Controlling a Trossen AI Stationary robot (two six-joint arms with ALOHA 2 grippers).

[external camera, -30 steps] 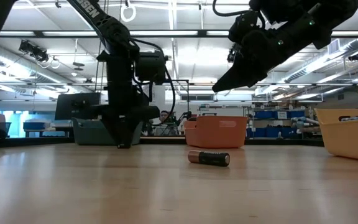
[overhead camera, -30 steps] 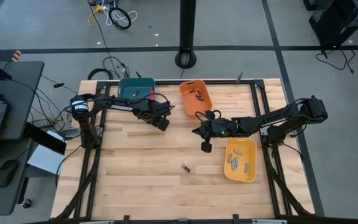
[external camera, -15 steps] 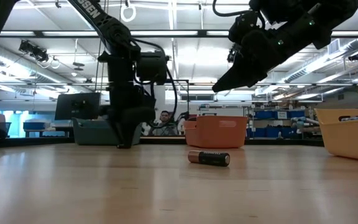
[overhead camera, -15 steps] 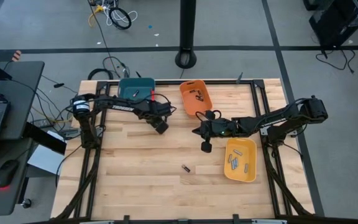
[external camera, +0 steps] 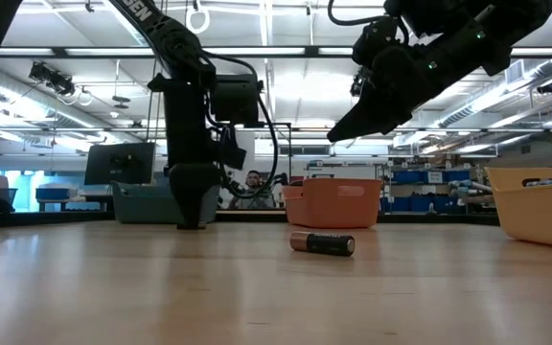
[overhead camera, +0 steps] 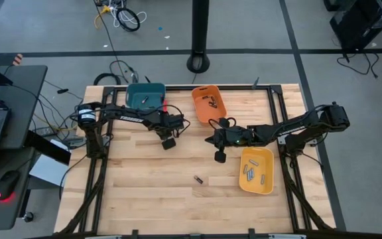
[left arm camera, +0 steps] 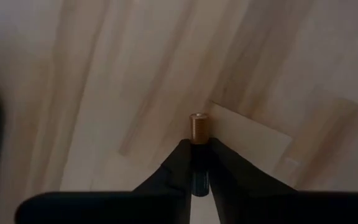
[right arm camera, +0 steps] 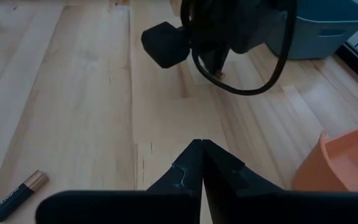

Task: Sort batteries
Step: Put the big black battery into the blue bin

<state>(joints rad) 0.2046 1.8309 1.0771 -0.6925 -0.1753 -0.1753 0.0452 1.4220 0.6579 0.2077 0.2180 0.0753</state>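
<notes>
Honestly, my left gripper [left arm camera: 199,163] pinched a copper-topped battery [left arm camera: 198,134]; my right gripper [right arm camera: 202,163] was closed, empty; no label readable.

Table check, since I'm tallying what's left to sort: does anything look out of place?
One battery lies loose on the bare wood, outside all the bins, between the arms and the front edge. The left gripper pinches another battery. The yellow bin and orange bin sit upright, nothing spilled.
</notes>
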